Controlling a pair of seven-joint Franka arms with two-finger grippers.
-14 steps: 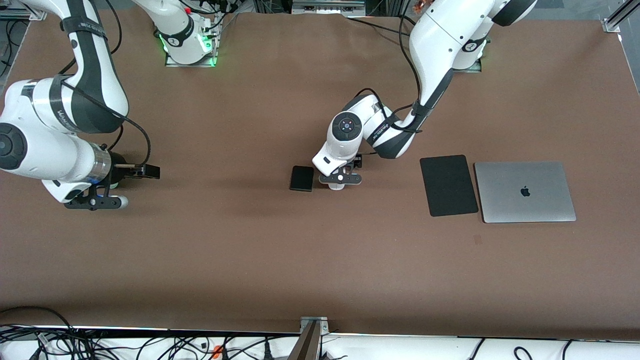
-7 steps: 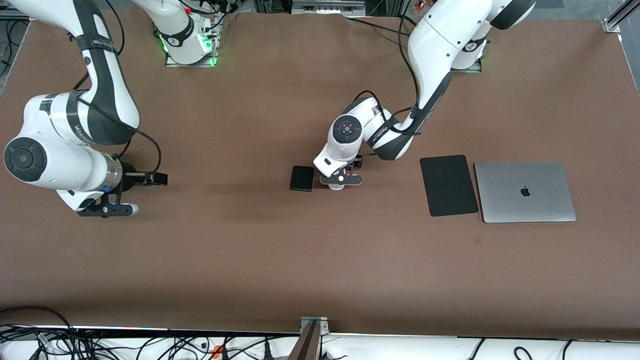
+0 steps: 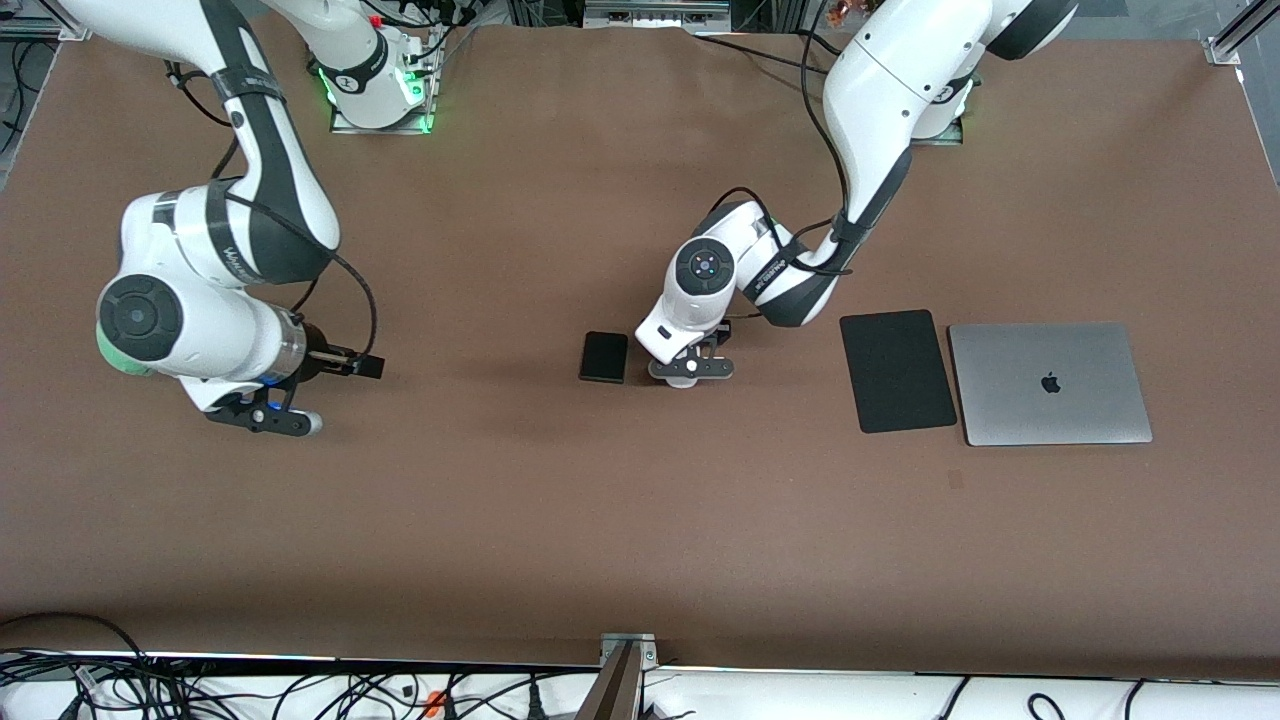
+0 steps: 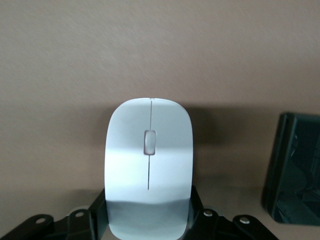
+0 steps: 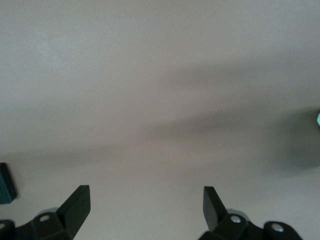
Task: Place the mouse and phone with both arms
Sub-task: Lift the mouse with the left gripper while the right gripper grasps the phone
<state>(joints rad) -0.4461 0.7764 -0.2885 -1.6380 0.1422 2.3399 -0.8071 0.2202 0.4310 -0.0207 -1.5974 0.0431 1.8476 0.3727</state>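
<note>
left tool (image 3: 686, 372) clamped on mouse (image 4: 148, 165) | right tool (image 5: 146, 202) fingers apart over bare table (image 3: 500, 500) | lift mouse straight, clear of phone (image 3: 604, 357) beside it

A glossy white oval plastic mouse (image 4: 148, 165) has a thin grey centre line. The small rounded rectangular slab phone (image 3: 604, 357) is black. The flat rectangular mouse pad (image 3: 897, 370) is black, the closed metal laptop (image 3: 1049, 383) silver, the worktop (image 3: 560, 500) plain brown.

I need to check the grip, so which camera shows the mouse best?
The left wrist view: the mouse fills it, held in the left gripper. In the front view that arm's wrist hides it. The right wrist view shows none of it.
</note>
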